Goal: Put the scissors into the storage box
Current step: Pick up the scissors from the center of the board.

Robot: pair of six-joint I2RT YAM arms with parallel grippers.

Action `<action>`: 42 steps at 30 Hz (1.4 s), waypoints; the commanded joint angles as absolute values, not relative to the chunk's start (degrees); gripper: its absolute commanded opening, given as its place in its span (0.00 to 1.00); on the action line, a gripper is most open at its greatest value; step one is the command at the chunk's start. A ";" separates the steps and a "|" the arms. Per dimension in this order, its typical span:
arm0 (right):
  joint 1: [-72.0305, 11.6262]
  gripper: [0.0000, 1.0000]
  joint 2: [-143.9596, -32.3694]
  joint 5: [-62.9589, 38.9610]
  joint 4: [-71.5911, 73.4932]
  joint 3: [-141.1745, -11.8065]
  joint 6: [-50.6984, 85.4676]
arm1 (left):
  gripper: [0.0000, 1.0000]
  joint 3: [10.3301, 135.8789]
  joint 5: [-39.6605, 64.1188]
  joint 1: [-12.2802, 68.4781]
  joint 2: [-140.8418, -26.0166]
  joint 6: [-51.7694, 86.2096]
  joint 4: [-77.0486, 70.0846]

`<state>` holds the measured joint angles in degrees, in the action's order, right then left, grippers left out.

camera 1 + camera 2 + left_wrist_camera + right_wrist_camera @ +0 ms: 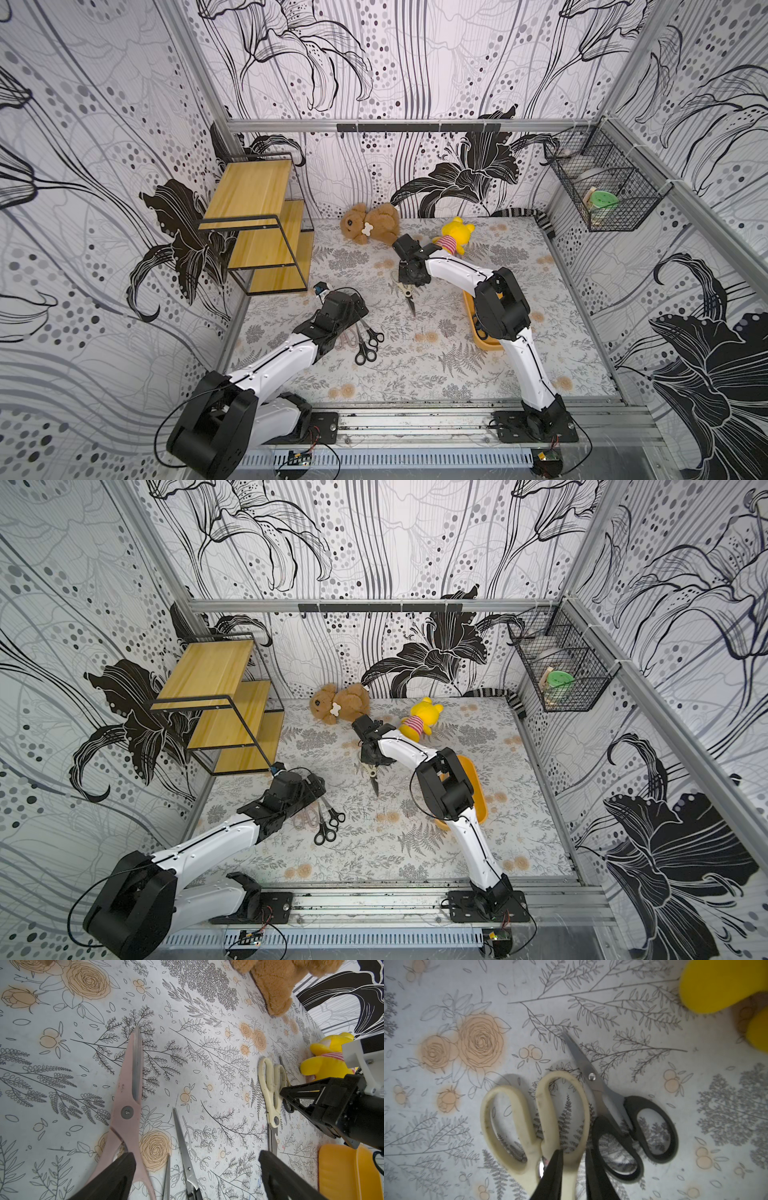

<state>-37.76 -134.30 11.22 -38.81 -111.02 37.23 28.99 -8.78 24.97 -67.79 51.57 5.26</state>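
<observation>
The cream scissors [533, 1115] lie on the flowered table, blade tip [411, 306] pointing toward the front. My right gripper [573, 1150] stands over their handles, fingers either side of one cream handle arm, a sliver of table still showing beside it. A small black-handled pair [633, 1126] touches the cream ones. My left gripper [197, 1167] hangs wide open above a pale pink pair [126, 1093] and two black-handled pairs [368, 349], holding nothing. The orange-yellow storage box [473, 771] sits at the right, mostly hidden behind the right arm in both top views.
A brown teddy [370, 226] and a yellow plush [455, 237] lie just behind the right gripper. A wooden shelf unit [257, 224] stands at the back left. A black wire basket [606, 187] hangs on the right wall.
</observation>
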 commanded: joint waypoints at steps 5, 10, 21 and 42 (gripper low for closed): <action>-38.06 0.23 -137.70 12.73 -41.75 -113.96 39.86 | 0.97 28.21 -9.17 24.10 -66.80 49.61 4.67; -38.06 0.23 -139.10 12.89 -41.85 -115.36 39.62 | 0.97 28.39 -9.01 23.76 -66.89 49.40 4.70; -38.06 0.08 -141.72 12.56 -41.25 -115.13 36.22 | 0.97 28.76 -8.79 23.27 -66.90 49.08 4.92; -38.76 0.00 -124.22 11.53 -34.56 -106.80 32.96 | 0.97 28.48 -4.83 23.05 -66.65 50.65 2.82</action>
